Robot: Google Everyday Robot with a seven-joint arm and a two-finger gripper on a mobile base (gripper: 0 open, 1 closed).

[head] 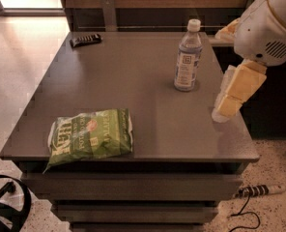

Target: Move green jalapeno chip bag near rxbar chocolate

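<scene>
Camera view: tool point(225, 105) hangs near the bottle point(187, 57), arm point(268, 28) cropped.

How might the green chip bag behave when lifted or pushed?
The green jalapeno chip bag looks puffed and crinkled, so probably light and floppy, sagging if gripped at one end. Lying flat, it should slide rather than roll. The gripper hangs apart from it, over the right edge of the table.

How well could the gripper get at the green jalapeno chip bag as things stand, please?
Probably yes. The gripper hangs over the right edge of the table; the green jalapeno chip bag lies at the front left with nothing between. The bottle stands farther back.
</scene>
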